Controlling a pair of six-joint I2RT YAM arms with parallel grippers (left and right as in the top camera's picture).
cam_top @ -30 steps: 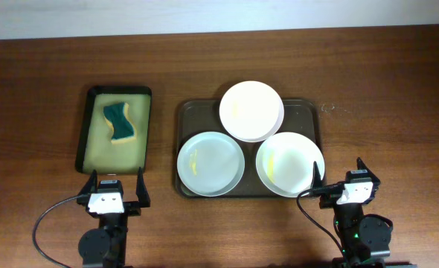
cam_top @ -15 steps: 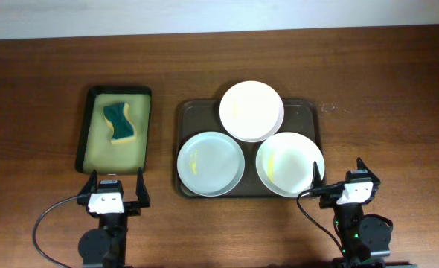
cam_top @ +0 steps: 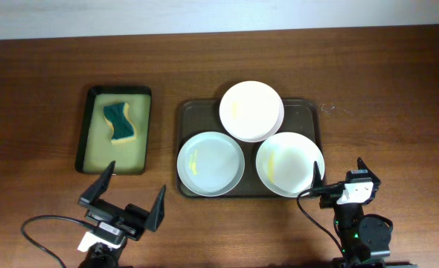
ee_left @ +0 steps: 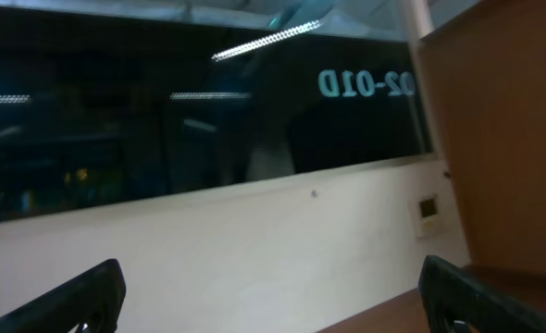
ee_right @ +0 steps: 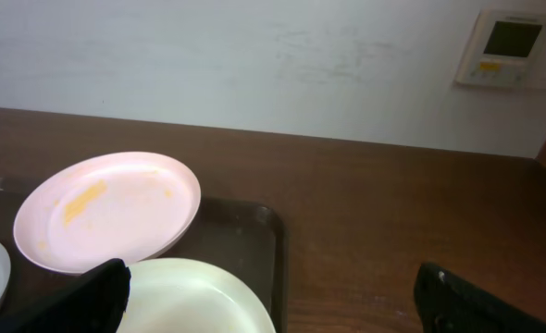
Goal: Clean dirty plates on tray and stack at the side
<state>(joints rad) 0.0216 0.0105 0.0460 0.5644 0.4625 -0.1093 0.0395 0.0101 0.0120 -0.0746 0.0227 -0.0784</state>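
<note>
Plates (cam_top: 210,164) crowd the tray (cam_top: 193,113) in the middle: two side by side near, the far plate (cam_top: 251,110) jutting past the far rim. The right plate (cam_top: 289,164) overhangs the tray's near-right corner; by the plate's right edge sit the right fingers (cam_top: 315,179), apart. The left fingers (cam_top: 100,186), apart too, hang near-left of the tray, one tip at the small tray's (cam_top: 85,149) near rim, sponge (cam_top: 119,123) inside. Bare table (cam_top: 398,89) spreads right and far.

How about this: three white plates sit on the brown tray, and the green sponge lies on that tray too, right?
Not quite. The three plates do sit on the brown tray, but the green sponge lies in the smaller black tray beside it, on its yellow-green lining. The overhead view shows this.
</note>
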